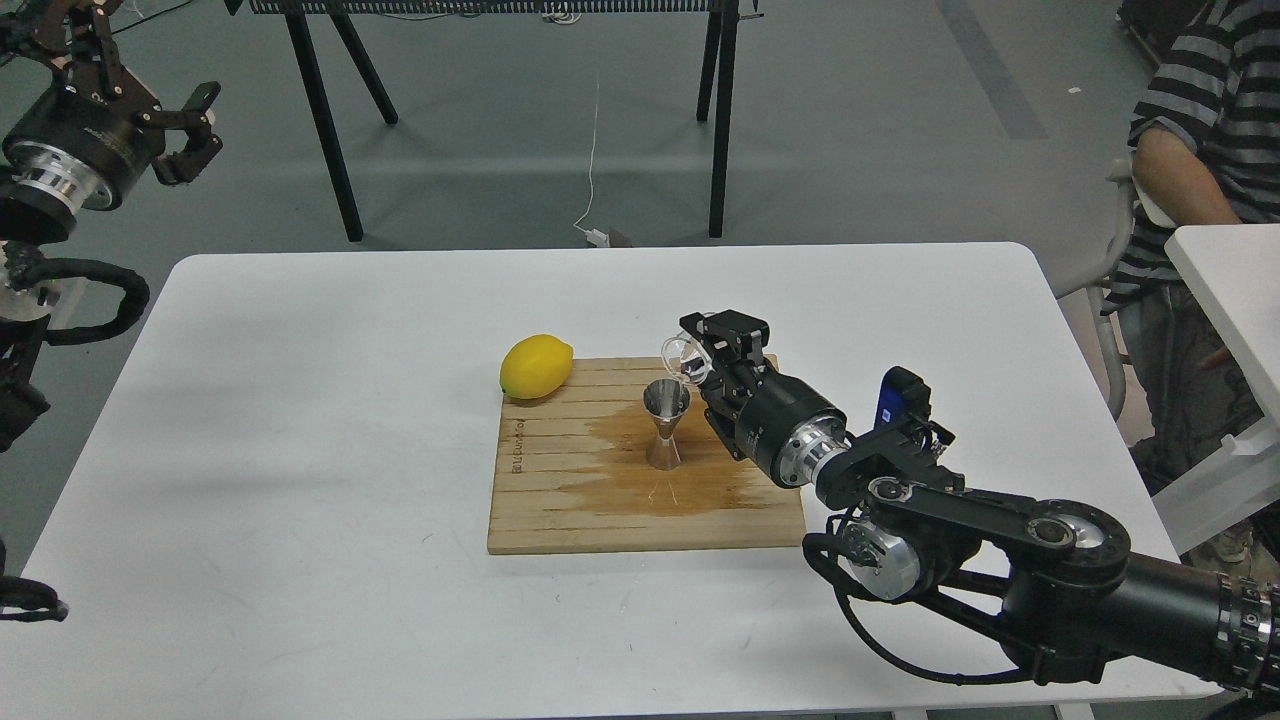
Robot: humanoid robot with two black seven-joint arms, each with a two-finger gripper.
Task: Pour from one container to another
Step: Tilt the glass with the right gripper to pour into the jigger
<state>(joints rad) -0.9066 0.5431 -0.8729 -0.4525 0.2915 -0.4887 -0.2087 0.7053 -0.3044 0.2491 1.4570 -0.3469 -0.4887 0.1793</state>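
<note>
Pour under way: right claw [705,352] pinching clear cup [684,355], tipped at jigger's [665,424] 1 o'clock rim; emptying and set-down remain; left claw [195,125] spread, idle.

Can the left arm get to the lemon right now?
Probably yes. The left gripper hangs open and empty, off the table, and nothing stands between it and the lemon on the board's corner.
</note>
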